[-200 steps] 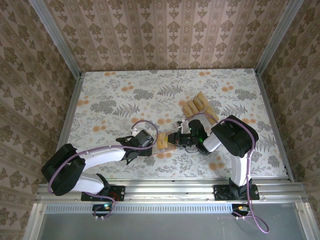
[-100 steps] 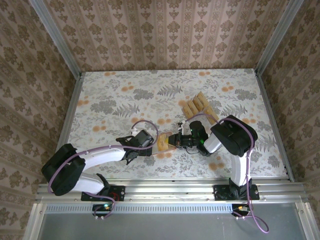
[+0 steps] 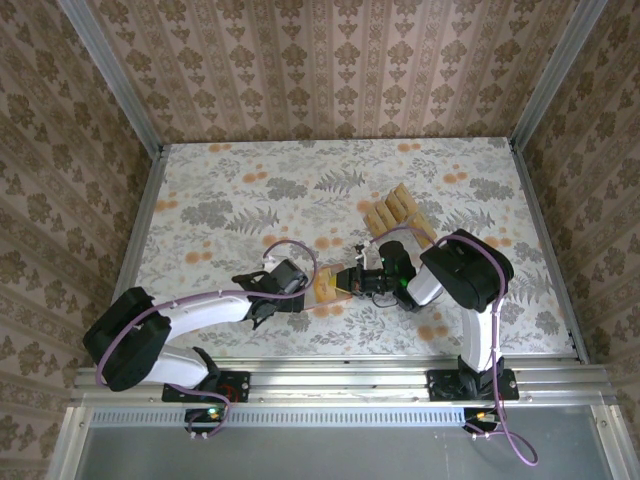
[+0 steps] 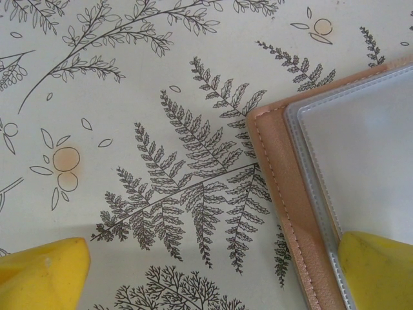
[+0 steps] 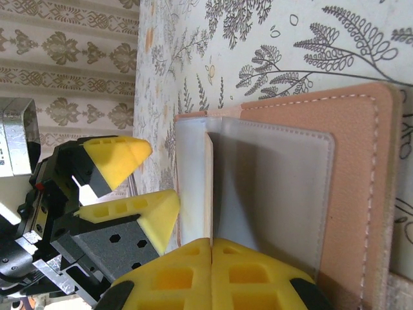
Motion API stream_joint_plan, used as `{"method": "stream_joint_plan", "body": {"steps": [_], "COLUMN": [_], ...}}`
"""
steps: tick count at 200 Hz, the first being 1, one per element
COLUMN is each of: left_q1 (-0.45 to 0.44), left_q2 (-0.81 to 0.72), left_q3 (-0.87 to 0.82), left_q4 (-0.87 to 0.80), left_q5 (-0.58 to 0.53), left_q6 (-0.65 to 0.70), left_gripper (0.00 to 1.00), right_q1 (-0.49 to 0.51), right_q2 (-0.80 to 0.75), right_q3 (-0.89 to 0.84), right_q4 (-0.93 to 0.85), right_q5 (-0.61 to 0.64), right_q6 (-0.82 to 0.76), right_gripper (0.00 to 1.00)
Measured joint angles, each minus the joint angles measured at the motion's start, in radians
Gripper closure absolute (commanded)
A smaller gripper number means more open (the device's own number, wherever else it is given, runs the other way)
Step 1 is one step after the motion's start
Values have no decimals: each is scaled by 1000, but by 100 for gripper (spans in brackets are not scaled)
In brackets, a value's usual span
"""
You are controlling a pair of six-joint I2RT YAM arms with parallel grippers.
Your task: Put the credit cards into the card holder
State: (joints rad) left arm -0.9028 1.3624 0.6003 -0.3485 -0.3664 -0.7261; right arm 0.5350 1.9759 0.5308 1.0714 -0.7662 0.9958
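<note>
Leather card holder (stitched, clear-sleeved) open; right fingers pinch thin card; left fingers wide.

Counter: cream, grey fern print, orange dots. Card holder: reddish-tan leather, pale stitching, grey-clear sleeves. Credit cards: golden tan, darker bands. Held card in right gripper: pale tan edge. Left gripper and right: yellow fingers. Walls: beige damask stripes.
</note>
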Motion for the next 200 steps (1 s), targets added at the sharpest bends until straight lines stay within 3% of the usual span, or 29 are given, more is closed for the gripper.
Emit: {"method": "stream_joint_plan", "body": {"steps": [200], "left_q1": [-1], "left_q2": [6], "left_q3": [5], "left_q4": [-4], "left_q5": [0], "left_q6": [0], "left_gripper": [0], "right_q1": [-7], "right_q2": [5], "right_q3": [10], "right_q4": [-10], "right_q5": [-5], "right_q6": [-5], "right_gripper": [100]}}
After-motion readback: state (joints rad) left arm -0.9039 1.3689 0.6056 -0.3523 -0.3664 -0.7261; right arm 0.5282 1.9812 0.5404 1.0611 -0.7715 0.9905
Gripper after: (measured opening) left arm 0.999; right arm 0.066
